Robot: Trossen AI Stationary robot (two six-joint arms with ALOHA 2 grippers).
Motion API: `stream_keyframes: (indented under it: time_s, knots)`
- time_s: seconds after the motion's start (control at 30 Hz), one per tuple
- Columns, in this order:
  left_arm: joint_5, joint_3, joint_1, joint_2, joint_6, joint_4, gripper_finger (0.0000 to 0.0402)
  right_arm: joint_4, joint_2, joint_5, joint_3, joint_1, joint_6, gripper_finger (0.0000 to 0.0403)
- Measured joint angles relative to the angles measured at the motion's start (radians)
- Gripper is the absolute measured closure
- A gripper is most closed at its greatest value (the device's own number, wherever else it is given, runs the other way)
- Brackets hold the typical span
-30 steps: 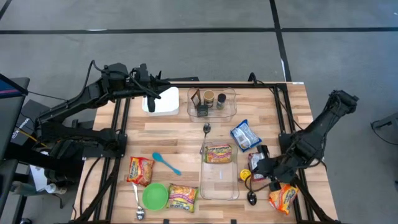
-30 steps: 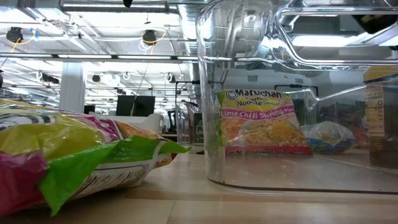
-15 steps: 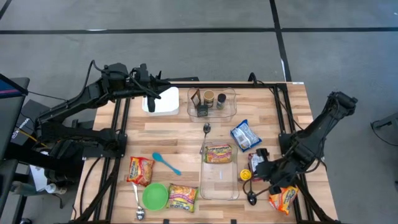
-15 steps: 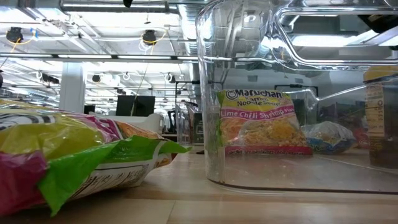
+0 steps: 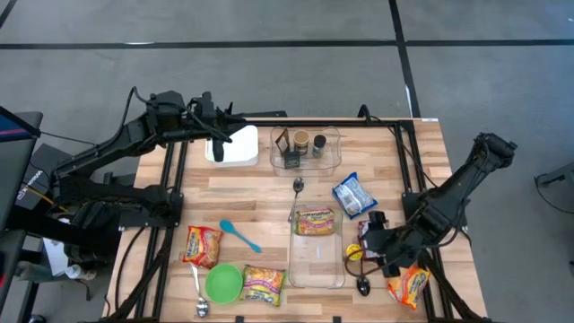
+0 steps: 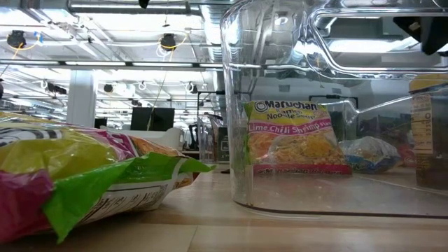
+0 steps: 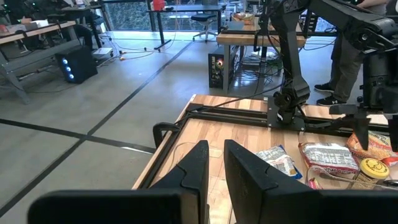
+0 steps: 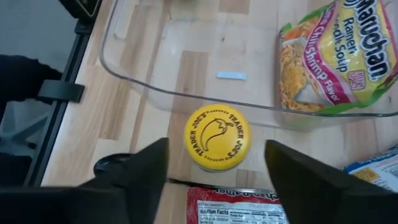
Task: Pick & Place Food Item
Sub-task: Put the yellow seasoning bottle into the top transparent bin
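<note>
- The right tool (image 8: 214, 163) is spread wide and holds nothing.
- The yellow-lid jar (image 8: 216, 137) stands below its fingers, beside the clear bin (image 8: 186, 93).
- Next, I think: reach down, squeeze the jar and lift.
- The left tool (image 7: 214, 165) waits far away, fingers nearly together.

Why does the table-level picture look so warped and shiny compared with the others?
Low view: the clear bin stands close, its curved wall bending the ceiling lights into glare, while the near noodle packet is soft. High view: even light, no glare. Right wrist view: the dark fingers blur; the yellow lid is sharp.
</note>
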Motion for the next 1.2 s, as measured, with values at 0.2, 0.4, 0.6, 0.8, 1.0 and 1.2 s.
stream_keyframes:
  time_s: [0.2,0.4,0.6,0.8,1.0,1.2]
  knots:
    - [0.0,0.0,0.0,0.0,0.0,0.0,0.0358,0.0,0.0,-0.001,0.0,-0.016,-0.005,0.0088]
    - [0.0,0.0,0.0,0.0,0.0,0.0,0.0358,0.0,0.0,-0.001,0.0,-0.015,-0.008,0.0086]
    - [0.0,0.0,0.0,0.0,0.0,0.0,0.0358,-0.001,0.0,0.005,0.0,-0.015,-0.008,0.0087]
    - [0.0,0.0,0.0,0.0,0.0,0.0,0.0358,-0.01,0.0,0.006,0.0,-0.015,-0.011,0.0087]
    - [0.0,0.0,0.0,0.0,0.0,0.0,0.0358,-0.01,0.046,0.008,-0.002,-0.02,-0.011,0.0087]
    - [0.0,0.0,0.0,0.0,0.0,0.0,0.0358,0.015,0.138,0.003,-0.002,-0.03,-0.032,0.0088]
